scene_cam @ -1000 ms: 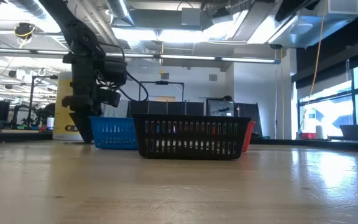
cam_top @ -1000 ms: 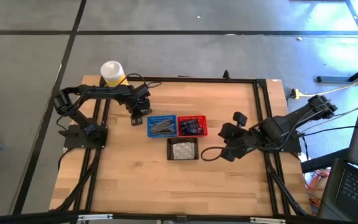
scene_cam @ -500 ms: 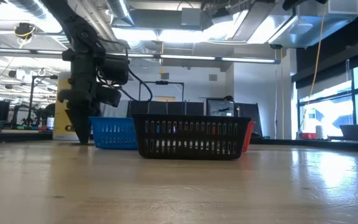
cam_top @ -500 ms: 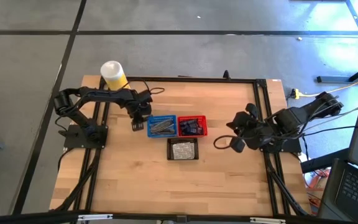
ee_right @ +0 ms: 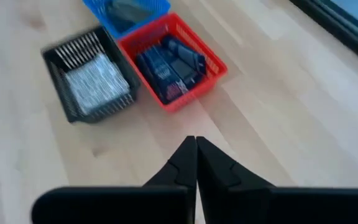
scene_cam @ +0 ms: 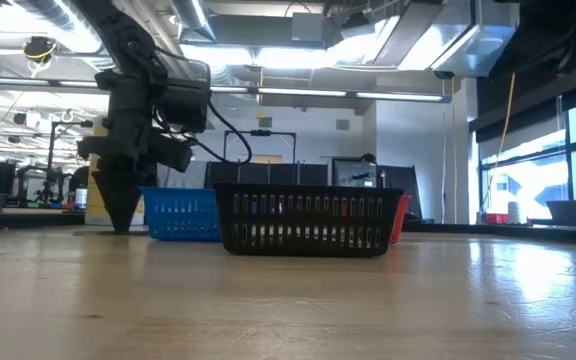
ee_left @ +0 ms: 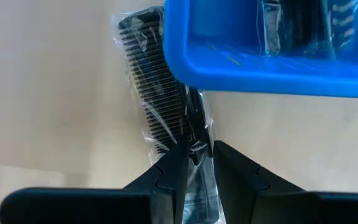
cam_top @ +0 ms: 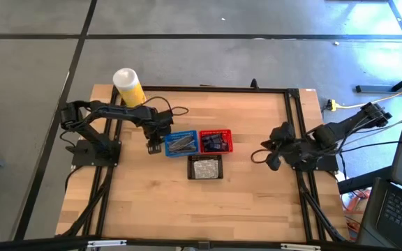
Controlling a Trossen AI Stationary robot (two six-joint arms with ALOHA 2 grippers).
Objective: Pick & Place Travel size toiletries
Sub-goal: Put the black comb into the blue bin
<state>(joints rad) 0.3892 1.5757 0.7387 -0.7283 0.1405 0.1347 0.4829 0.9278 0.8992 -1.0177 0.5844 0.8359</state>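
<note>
The left gripper (ee_left: 194,163) is closed on a wrapped comb (ee_left: 160,93) lying on the table against the blue basket's (cam_top: 180,141) left wall, apparently for lifting in; the right gripper (ee_right: 196,163), closed and empty, is still moving at the right.

On the wooden slatted table (cam_top: 187,209), the blue mesh basket (cam_top: 181,142) sits left of and touching the red mesh basket (cam_top: 216,141); the black mesh basket (cam_top: 205,167) lies just in front of them. A clear crinkly packet holding a black comb (ee_left: 160,99) lies on the table at the blue basket's left side, partly under its rim. The left gripper (ee_left: 196,163) stands over it, the right gripper (cam_top: 271,157) well to the right. A white-and-yellow cylindrical canister (cam_top: 128,86) stands at the far left corner.
</note>
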